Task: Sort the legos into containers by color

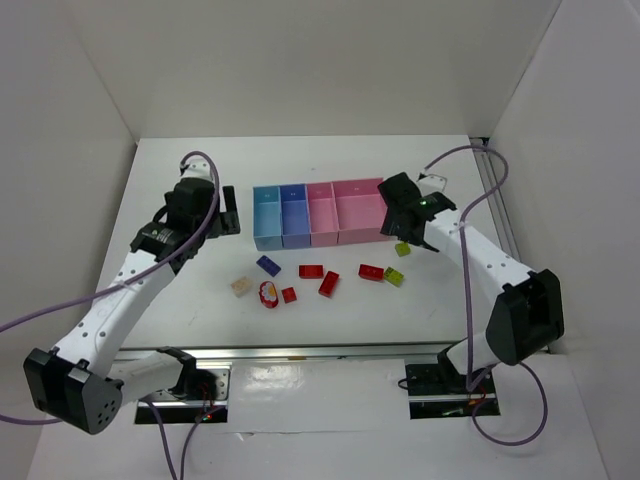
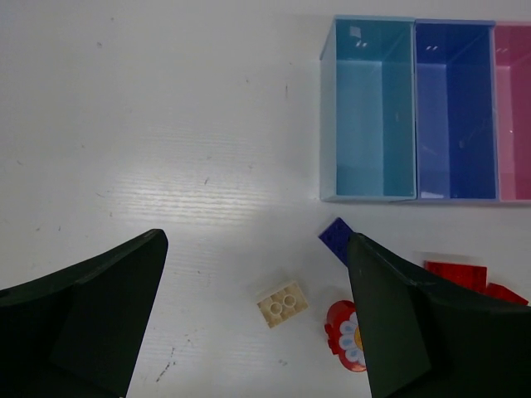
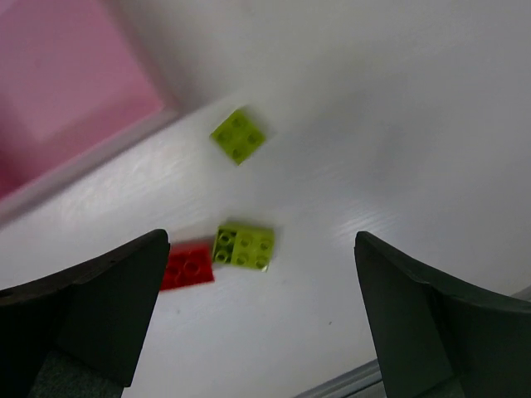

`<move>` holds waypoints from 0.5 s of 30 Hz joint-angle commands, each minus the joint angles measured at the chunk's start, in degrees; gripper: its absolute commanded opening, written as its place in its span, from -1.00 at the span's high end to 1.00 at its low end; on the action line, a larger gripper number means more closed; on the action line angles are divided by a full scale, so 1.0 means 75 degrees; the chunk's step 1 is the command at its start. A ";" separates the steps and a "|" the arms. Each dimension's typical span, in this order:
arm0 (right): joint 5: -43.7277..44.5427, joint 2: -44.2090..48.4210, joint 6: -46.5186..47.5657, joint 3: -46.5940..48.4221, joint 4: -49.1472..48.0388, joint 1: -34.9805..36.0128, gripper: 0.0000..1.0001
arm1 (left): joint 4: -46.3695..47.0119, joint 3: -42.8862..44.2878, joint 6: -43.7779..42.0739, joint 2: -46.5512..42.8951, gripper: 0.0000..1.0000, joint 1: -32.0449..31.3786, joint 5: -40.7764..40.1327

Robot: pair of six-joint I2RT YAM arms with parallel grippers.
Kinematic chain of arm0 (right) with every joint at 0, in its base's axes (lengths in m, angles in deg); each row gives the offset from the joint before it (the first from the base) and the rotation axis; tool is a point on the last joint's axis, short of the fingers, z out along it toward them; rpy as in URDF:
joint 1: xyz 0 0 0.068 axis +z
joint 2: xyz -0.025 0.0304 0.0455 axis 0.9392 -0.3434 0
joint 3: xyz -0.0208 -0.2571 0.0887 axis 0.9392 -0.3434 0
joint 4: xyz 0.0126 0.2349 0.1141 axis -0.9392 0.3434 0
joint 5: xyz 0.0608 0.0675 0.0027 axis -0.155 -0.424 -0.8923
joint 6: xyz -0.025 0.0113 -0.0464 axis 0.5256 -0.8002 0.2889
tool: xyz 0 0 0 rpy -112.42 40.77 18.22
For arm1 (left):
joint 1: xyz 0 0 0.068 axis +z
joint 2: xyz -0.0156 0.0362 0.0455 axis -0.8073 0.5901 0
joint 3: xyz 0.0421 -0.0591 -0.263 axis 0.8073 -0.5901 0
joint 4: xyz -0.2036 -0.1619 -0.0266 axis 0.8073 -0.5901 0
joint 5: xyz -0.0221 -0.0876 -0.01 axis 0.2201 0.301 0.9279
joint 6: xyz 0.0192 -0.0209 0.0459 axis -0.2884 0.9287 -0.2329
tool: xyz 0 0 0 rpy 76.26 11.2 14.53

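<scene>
The four joined bins stand mid-table: light blue (image 1: 267, 218), darker blue (image 1: 294, 215), pink (image 1: 322, 215) and wider pink (image 1: 360, 210). In front lie a tan brick (image 1: 240, 286), a purple-blue brick (image 1: 267, 265), a red-and-white rounded piece (image 1: 268, 294), several red bricks (image 1: 311, 271) and two yellow-green bricks (image 1: 394, 276) (image 1: 402, 249). My left gripper (image 2: 257, 240) is open and empty above the tan brick (image 2: 282, 303), left of the bins. My right gripper (image 3: 261, 240) is open and empty above the yellow-green bricks (image 3: 244, 246) (image 3: 238, 135), by the wide pink bin's right end.
White walls enclose the table on the left, back and right. A metal rail (image 1: 320, 352) runs along the near edge between the arm bases. Purple cables (image 1: 470, 160) loop off both arms.
</scene>
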 commanded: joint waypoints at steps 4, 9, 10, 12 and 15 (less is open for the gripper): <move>-0.1467 0.0444 0.0103 -0.0492 -0.0683 0.1656 -1.00 | -0.0110 0.0241 0.0240 -0.0468 -1.00 -0.0044 0.0356; -0.1689 0.0151 -0.1432 -0.0678 -0.1067 0.2864 -0.94 | -0.0954 0.1026 0.0415 0.0153 -1.00 -0.0044 0.0674; -0.1830 0.0023 -0.1504 -0.0853 -0.1336 0.2993 -0.94 | -0.0955 0.1026 0.0416 0.0245 -1.00 -0.0044 0.0674; -0.2111 -0.0282 -0.1622 -0.1053 -0.2049 0.3299 -0.91 | -0.0955 0.0957 0.0416 0.0246 -1.00 -0.0125 0.0674; -0.2335 -0.0937 -0.1622 -0.0961 -0.2521 0.3697 -0.94 | -0.0955 0.0852 0.0346 0.0176 -1.00 -0.0207 0.0826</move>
